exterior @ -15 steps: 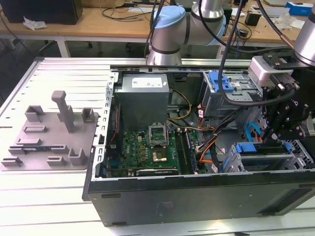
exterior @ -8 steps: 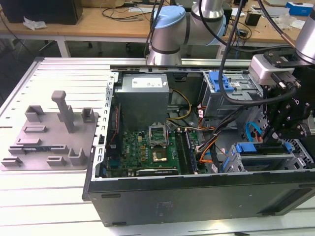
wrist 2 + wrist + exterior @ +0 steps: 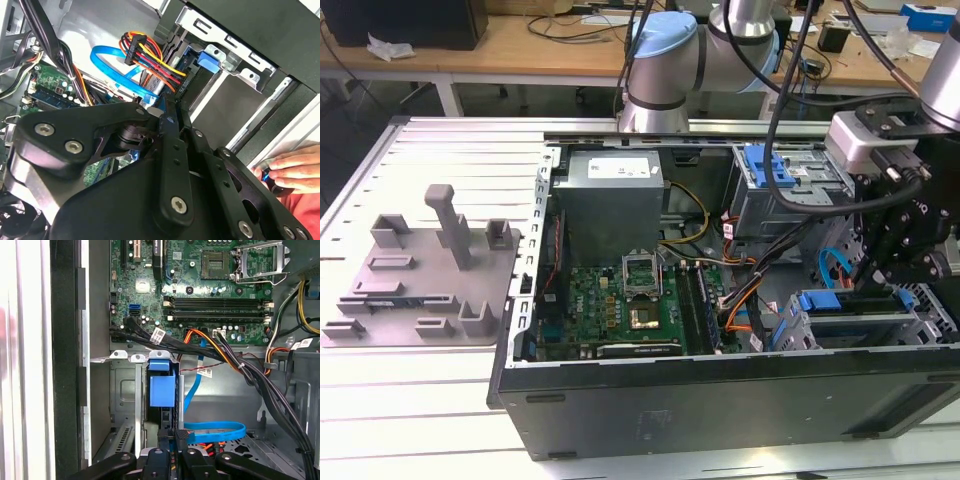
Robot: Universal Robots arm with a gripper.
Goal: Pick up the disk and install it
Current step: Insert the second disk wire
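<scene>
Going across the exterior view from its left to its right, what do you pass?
Grey fixture plate → grey power supply box above the green motherboard → orange and black cable bundle → blue-framed drive cage under the black tool.

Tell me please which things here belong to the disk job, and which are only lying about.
Belong to the job:
tool, above the drive cage
disk in its blue bracket, at that cage below the tool

Only lying about:
grey power supply box
motherboard
grey fixture plate, at the exterior view's left
a person's hand
</scene>
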